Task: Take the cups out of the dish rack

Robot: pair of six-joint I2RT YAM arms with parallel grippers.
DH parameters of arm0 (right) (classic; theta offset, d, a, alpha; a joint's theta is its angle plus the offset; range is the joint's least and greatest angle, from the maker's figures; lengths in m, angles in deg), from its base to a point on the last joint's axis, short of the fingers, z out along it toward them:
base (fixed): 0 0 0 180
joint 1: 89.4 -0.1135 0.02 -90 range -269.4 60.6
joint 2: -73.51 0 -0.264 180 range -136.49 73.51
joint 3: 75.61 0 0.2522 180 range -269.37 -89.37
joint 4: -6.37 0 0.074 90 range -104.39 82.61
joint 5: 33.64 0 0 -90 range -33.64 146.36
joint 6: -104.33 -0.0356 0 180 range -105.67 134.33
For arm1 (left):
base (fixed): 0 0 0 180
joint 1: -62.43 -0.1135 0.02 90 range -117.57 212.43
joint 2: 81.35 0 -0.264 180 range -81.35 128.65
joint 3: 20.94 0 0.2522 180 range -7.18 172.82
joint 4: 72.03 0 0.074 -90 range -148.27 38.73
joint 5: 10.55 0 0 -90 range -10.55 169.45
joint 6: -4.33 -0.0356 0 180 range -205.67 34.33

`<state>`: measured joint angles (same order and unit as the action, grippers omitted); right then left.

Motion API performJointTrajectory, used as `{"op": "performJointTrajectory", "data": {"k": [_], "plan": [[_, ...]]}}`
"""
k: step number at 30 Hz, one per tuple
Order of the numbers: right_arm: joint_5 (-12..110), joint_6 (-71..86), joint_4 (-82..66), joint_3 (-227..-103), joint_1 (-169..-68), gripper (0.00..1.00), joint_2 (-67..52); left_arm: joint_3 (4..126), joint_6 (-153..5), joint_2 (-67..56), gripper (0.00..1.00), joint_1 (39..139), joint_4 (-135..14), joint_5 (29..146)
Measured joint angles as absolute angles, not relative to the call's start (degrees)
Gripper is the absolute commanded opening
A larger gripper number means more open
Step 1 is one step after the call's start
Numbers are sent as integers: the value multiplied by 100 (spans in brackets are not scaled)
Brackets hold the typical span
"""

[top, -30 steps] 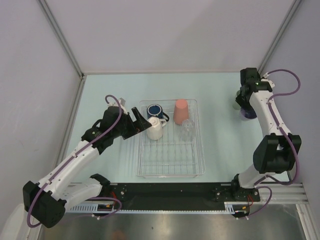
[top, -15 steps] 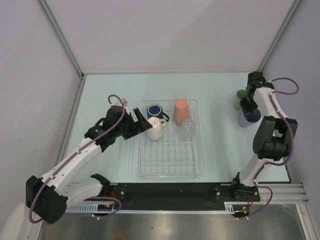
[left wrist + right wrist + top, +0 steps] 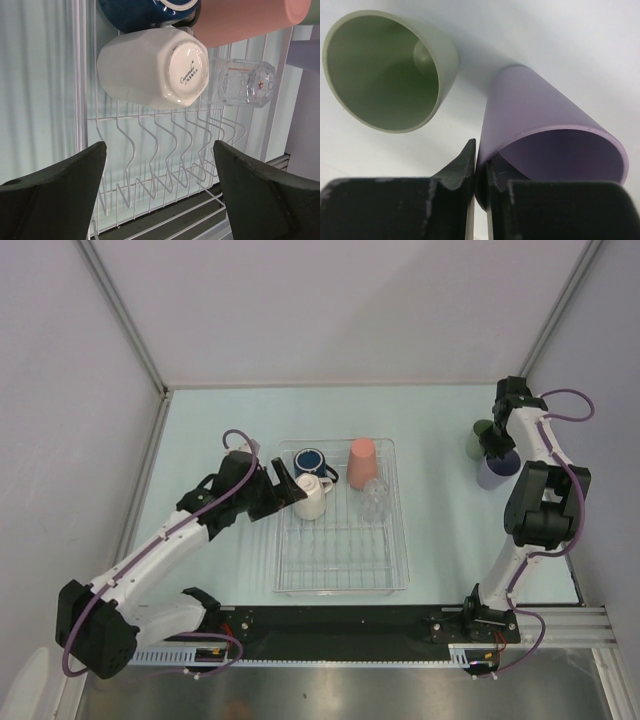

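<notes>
Lavender cup (image 3: 493, 472) now stands beside green cup (image 3: 478, 439), right gripper (image 3: 480, 175) still pinching its rim; wide-spread left gripper (image 3: 157, 150) has neared white mug (image 3: 155, 67), likely next out.

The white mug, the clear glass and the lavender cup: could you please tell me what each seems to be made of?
The white mug looks like glazed ceramic: glossy, with a printed mark on its base. The clear glass is glass or hard clear plastic: transparent, faceted, with bright glints. The lavender cup is probably plastic: matte, thin rim, even colour.
</notes>
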<state>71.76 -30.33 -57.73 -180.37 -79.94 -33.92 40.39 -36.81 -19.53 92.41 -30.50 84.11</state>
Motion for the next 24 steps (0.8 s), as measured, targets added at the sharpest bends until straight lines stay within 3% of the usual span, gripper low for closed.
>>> {"op": "performJointTrajectory", "data": {"k": [16, 24], "plan": [[7109, -2996, -5723, -17947, -8073, 34, -3312, 4041, -3681, -1632, 92, 9429, -3050, 8407], [7183, -2964, -5806, -17947, -8137, 36, -2898, 4059, -3683, -1632, 92, 9472, -3050, 8396]]}}
